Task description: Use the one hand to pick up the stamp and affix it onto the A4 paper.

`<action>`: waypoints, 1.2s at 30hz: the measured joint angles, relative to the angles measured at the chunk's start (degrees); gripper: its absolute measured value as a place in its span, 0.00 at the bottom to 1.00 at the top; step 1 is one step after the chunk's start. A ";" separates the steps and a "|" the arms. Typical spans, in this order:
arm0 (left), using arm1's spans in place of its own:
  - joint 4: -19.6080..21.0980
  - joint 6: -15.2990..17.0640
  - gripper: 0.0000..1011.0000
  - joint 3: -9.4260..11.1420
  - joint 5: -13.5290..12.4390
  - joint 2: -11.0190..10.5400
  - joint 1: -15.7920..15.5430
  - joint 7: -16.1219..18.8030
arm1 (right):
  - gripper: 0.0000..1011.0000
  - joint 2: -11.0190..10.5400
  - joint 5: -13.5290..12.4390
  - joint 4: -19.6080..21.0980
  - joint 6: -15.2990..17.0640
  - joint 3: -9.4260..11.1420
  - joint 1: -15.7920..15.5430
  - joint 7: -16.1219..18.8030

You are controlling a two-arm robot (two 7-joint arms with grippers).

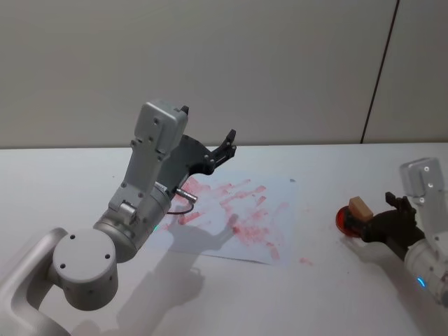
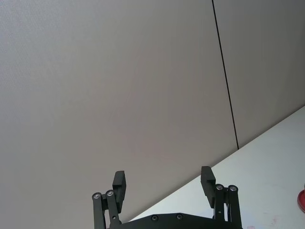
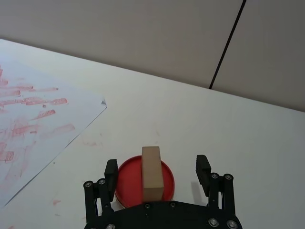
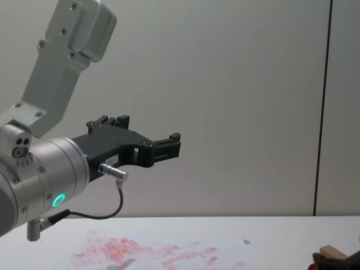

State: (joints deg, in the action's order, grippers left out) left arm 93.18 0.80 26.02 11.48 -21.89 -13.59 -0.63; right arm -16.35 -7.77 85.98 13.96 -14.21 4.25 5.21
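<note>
Now, stamp (image 3: 152,172) inside spread right pincer (image 3: 157,166)

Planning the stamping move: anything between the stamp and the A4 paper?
Nothing visible on the table between them. The stamp stands on the red ink pad inside the open right claw; the left claw hangs raised near the A4 paper.

Item count on the table (image 1: 336,294) (1 unit):
Stamp (image 1: 359,207), tan wooden block: 1.
Ink pad (image 1: 344,220), red, round: 1.
A4 paper (image 1: 280,210), red-marked sheet: 1.
Pincers: 2 — left pincer (image 2: 162,172) and right pincer (image 3: 157,163).
</note>
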 joint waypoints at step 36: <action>0.00 0.00 0.99 0.00 0.00 0.00 0.00 0.00 | 0.22 2.77 1.82 -6.24 0.12 -1.25 3.70 1.40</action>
State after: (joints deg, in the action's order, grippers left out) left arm 93.18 0.79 26.03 11.48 -21.89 -13.59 -0.63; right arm -13.58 -5.95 79.74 14.09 -15.46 7.95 6.61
